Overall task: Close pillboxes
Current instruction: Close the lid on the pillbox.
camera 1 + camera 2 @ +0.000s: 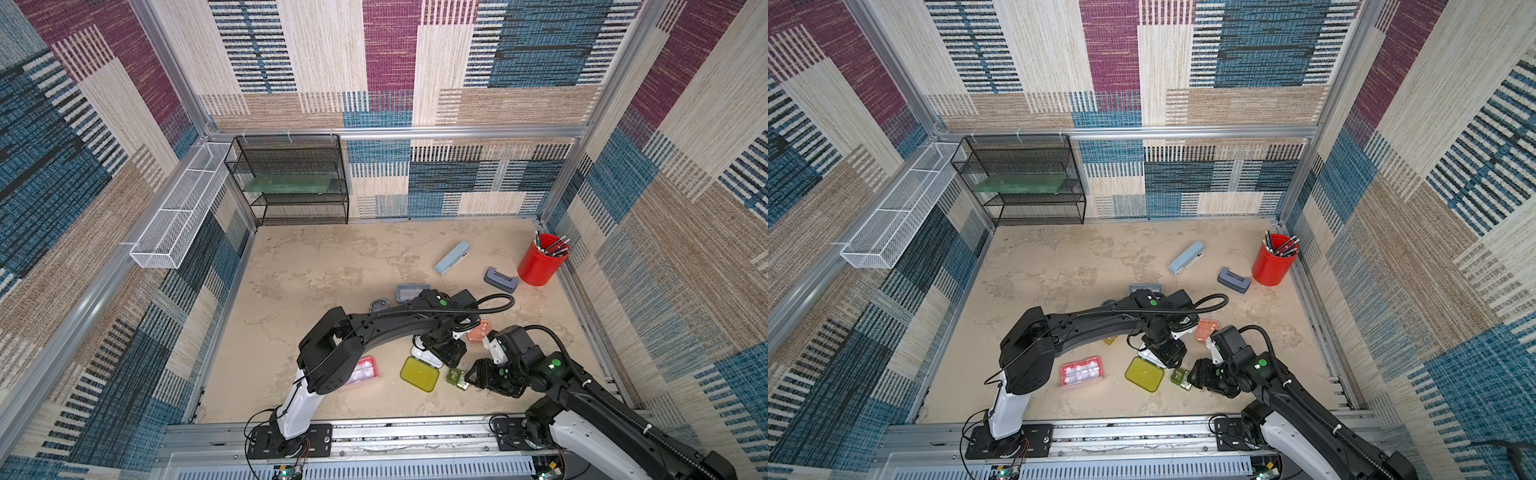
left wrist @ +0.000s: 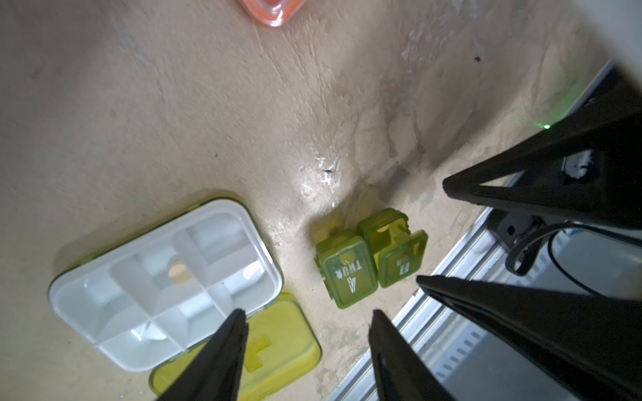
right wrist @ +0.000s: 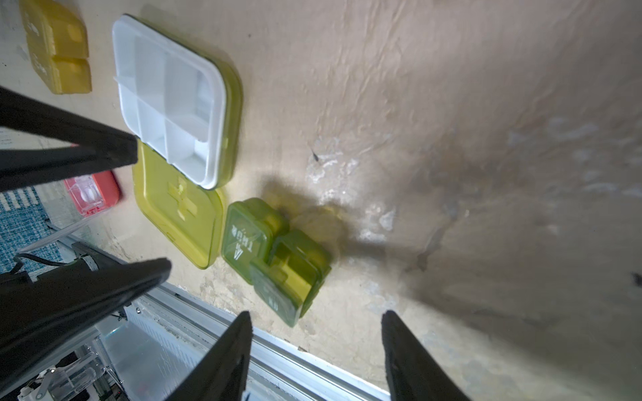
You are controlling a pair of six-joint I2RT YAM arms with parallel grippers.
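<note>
Yellow-green pillbox (image 1: 419,374) is lying wide open on the near right part of the bench (image 1: 311,270), white tray (image 2: 80,302) facing up and the lid flopped out on the near side. Dark green pillbox (image 2: 347,274) sits just right of it; its THUR lid is down and the lid next to it sticks up. Left hand (image 2: 307,311) hovers above where tray meets lid, jaws fairly wide, nothing in them. Right hand (image 3: 317,312) hangs just right of the dark green one, also parted and empty. Pink pillbox (image 1: 365,370) is off to the left, orange pillbox (image 1: 480,330) a bit farther back.
</note>
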